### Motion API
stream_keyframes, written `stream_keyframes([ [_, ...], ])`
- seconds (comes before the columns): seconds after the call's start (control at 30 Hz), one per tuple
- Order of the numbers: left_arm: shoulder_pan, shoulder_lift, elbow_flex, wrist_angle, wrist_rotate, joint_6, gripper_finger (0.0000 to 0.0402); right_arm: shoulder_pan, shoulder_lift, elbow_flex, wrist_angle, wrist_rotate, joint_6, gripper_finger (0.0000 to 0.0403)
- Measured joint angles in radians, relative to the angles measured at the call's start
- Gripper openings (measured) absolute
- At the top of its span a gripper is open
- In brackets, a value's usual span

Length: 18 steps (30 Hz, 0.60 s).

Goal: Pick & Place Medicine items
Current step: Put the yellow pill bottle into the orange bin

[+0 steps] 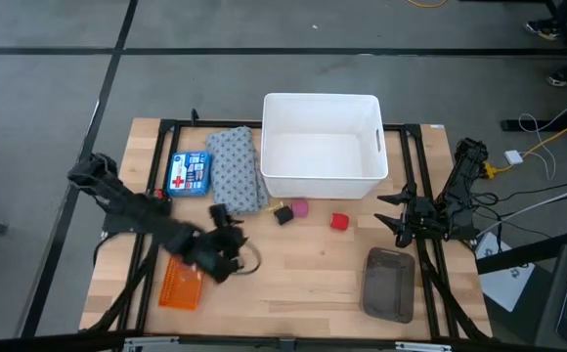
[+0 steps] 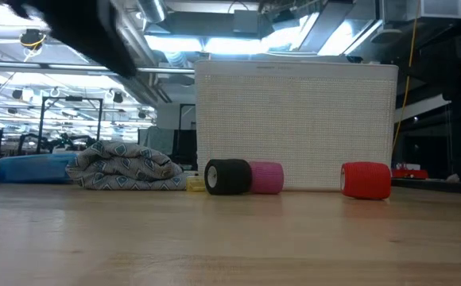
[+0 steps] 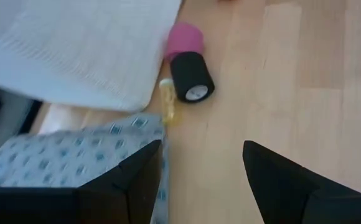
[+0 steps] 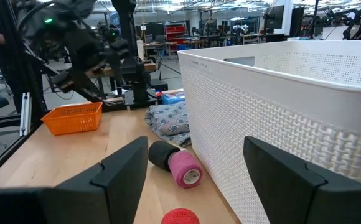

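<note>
An amber vial (image 3: 167,103) lies on the table beside the black roll (image 3: 192,77), close to the grey patterned cloth (image 1: 237,168). It also shows as a yellow speck in the low view, the vial (image 2: 195,184). The flat blue box with a red cross (image 1: 188,173) lies left of the cloth. My left gripper (image 3: 202,174) hovers open above the table near the cloth's near end, left gripper (image 1: 227,227), with nothing between its fingers. My right gripper (image 4: 196,180) waits open at the table's right side, right gripper (image 1: 393,210).
A white bin (image 1: 321,145) stands at the far middle. Black, pink (image 1: 301,207) and red (image 1: 339,222) rolls lie in front of it. An orange basket (image 1: 181,284) sits near left, a grey container (image 1: 389,284) near right. Bare wood lies between them.
</note>
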<state>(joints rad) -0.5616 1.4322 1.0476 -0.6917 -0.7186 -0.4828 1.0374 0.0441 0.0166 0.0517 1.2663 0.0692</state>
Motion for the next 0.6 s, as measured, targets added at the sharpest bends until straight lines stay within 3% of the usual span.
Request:
stream_keyframes([
  [0.23,0.212,0.026,-0.04,0.267,0.2,0.312,0.0222,0.0,0.0,0.0,0.0,0.0,0.0,0.0265],
  [0.4,0.326,0.082,-0.07,0.365,0.318,0.339,0.0222,0.0,0.0,0.0,0.0,-0.002,0.0,0.0265],
  [0.6,0.387,0.188,-0.079,0.459,0.326,0.361,0.022,0.0,0.0,0.0,0.0,-0.002,0.0,0.0265],
])
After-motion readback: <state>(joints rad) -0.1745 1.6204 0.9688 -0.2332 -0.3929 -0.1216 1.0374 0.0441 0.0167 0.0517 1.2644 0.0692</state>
